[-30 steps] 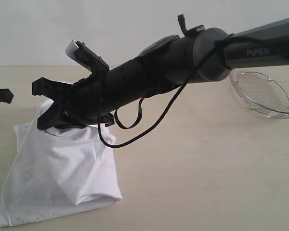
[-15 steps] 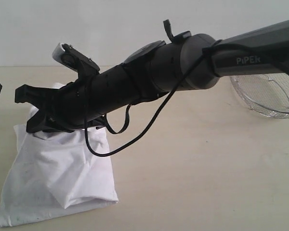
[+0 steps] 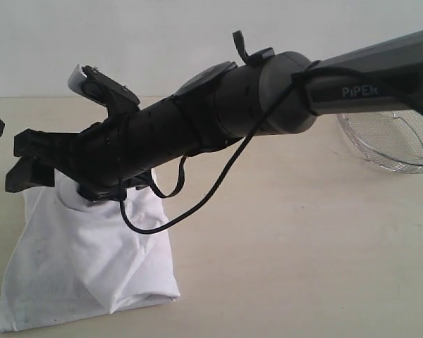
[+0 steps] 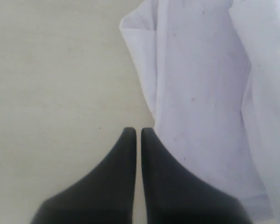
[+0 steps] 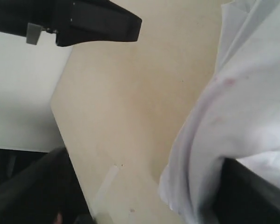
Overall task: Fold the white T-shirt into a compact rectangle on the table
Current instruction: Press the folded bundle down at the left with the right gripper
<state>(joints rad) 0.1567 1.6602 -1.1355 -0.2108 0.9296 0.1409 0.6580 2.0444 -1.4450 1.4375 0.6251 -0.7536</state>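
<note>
The right gripper is shifted nearer the left edge of the table, spread open over the white T-shirt, judged nearly folded but untidy; the left gripper is clenched empty.

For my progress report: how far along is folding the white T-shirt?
Done: the white T-shirt lies folded in a compact, somewhat uneven bundle on the table. In hand: the right gripper, open, sits at one edge; left gripper shut beside it. Left: probably tidying edges.

"PiPER" reads in pale letters on the right arm.
</note>
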